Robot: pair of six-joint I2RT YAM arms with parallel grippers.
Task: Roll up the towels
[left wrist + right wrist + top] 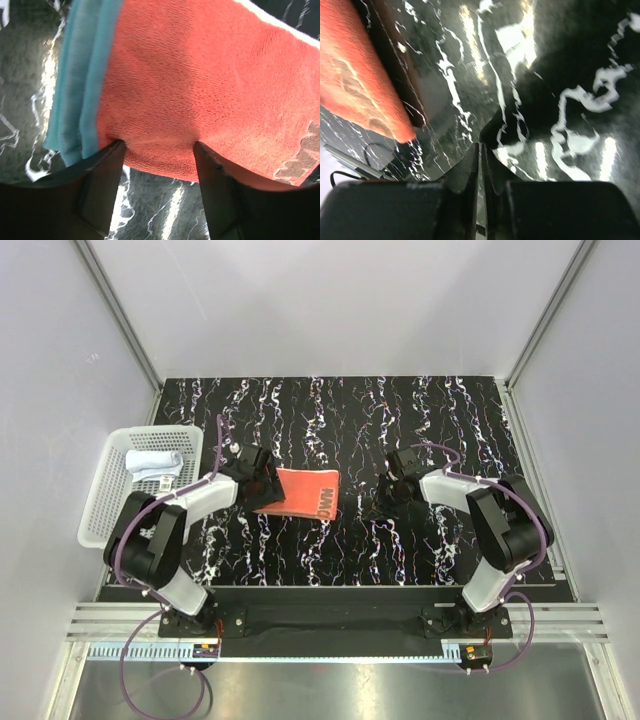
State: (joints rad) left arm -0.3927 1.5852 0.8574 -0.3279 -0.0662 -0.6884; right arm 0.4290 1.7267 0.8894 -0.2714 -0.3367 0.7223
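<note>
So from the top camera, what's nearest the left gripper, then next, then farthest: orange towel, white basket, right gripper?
1. Orange towel: right at the left gripper's fingertips.
2. White basket: off to its left.
3. Right gripper: on the right, past the towel.

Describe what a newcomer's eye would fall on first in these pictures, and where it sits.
The red-orange terry towel with a teal edge stands out most, lying mid-table on the black marbled tabletop, with the left end effector open at its left edge. Next comes the white perforated plastic basket at the table's left side, holding a pale bundled cloth.
</note>
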